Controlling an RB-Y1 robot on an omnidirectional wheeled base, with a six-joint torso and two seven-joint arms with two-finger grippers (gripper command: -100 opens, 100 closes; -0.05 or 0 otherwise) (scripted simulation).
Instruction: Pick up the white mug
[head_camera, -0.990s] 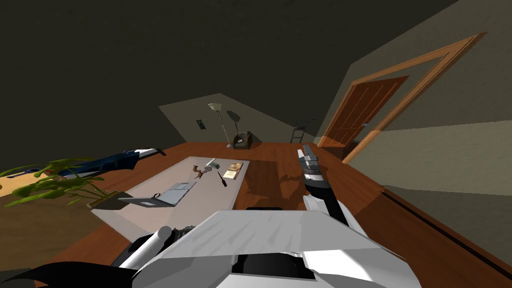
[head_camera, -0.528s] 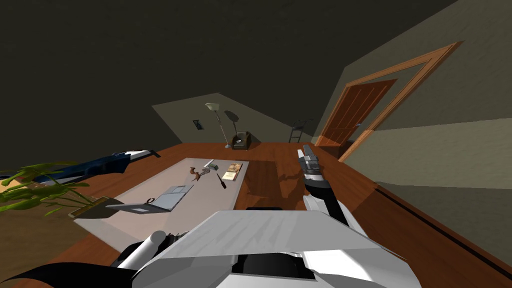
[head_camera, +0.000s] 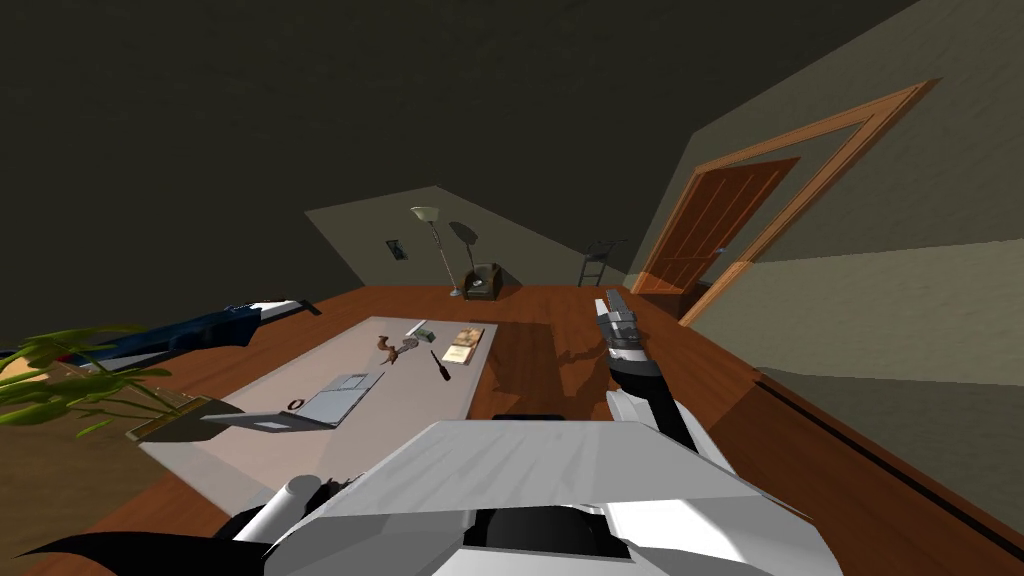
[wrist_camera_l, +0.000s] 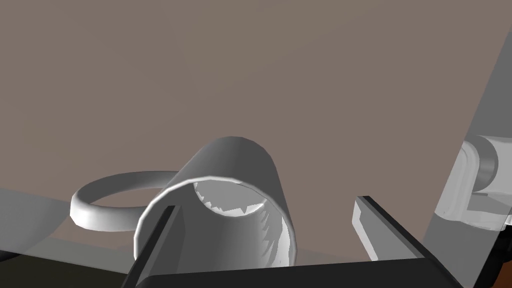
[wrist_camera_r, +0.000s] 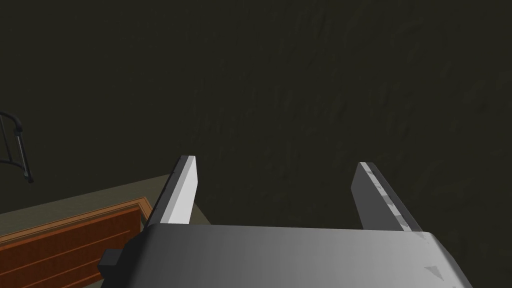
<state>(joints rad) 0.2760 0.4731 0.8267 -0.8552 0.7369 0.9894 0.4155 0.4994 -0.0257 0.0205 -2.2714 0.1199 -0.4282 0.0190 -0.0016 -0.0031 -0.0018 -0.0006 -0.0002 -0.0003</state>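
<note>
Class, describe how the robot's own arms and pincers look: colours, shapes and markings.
The left pincer and right pincer each carry two thin, flat, light grey blade fingers with dark edges on a dark box. The right forearm is white with a black joint; the left forearm is a white cylinder.

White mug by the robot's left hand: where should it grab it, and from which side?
Probably the round body just under the rim, coming from the mouth side. The white mug turns its mouth toward the left pincer, and one of the open fingers lies across its mouth. The handle loop sticks out sideways and looks thin, so keep clear of it.
</note>
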